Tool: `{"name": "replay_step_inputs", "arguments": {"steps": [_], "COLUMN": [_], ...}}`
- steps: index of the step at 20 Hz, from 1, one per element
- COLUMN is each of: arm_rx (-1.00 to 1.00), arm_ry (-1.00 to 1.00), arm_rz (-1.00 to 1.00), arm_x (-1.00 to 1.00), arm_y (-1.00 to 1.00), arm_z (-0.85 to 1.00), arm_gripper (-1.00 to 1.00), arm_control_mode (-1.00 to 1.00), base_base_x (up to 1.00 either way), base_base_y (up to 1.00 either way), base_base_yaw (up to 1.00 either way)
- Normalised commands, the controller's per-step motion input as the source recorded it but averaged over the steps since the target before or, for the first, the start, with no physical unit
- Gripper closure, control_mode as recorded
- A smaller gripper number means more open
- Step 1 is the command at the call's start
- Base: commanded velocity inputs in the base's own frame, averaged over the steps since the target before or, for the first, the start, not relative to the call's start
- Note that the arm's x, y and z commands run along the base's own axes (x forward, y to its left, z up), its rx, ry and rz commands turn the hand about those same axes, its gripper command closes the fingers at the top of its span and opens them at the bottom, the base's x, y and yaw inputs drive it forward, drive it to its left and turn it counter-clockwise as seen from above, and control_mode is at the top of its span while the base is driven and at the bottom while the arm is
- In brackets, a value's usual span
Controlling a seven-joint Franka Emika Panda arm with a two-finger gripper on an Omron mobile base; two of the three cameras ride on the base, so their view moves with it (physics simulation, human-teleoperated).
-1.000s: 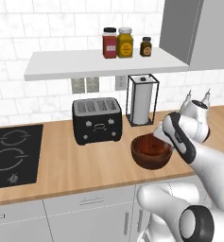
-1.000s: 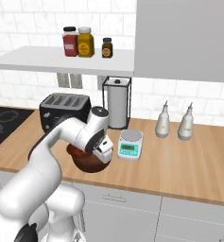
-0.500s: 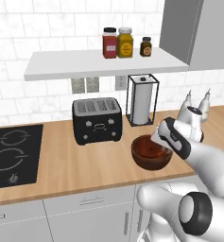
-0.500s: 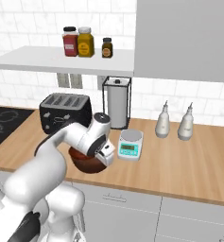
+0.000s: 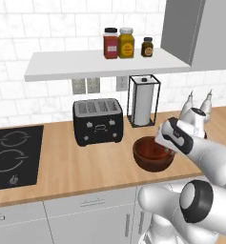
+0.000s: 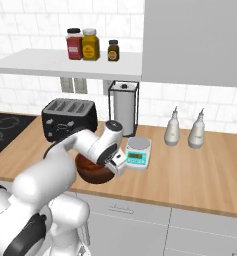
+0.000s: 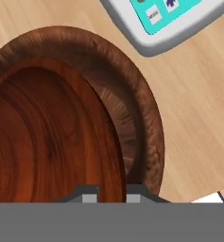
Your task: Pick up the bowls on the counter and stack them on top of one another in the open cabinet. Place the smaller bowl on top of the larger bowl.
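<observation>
Bowls nested on the table, our jaws down at their rim.
The smaller bowl (image 7: pixel 42 137) sits inside the larger bowl (image 7: pixel 132 118), which rests on the table (image 5: pixel 76 167) in front of the paper towel holder (image 5: pixel 143 99) and just beside the kitchen scale (image 6: pixel 138 152). Our gripper (image 7: pixel 111 193) hangs low over the right side of the bowls, fingertips (image 7: pixel 89 196) either side of the smaller bowl's rim; we cannot tell whether the jaws are clamped. The shelf (image 5: pixel 105 64) above carries three jars (image 5: pixel 126 43).
</observation>
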Motion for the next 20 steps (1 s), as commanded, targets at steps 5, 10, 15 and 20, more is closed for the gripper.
{"name": "replay_step_inputs", "arguments": {"steps": [5, 10, 15, 20], "arm_rx": [-0.02, 0.00, 0.00, 0.00], "arm_ry": [0.00, 0.00, 0.00, 0.00], "arm_rz": [0.03, 0.00, 0.00, 0.04], "arm_x": [0.01, 0.01, 0.00, -0.04], "arm_y": [0.00, 0.00, 0.00, -0.08], "arm_z": [-0.30, 0.07, 0.55, 0.15], "arm_gripper": [-1.00, -1.00, -1.00, -1.00], "arm_control_mode": [-1.00, -1.00, -1.00, -1.00], "base_base_x": [0.00, 0.00, 0.00, 0.00], "base_base_y": [0.00, 0.00, 0.00, 0.00], "base_base_yaw": [0.00, 0.00, 0.00, 0.00]}}
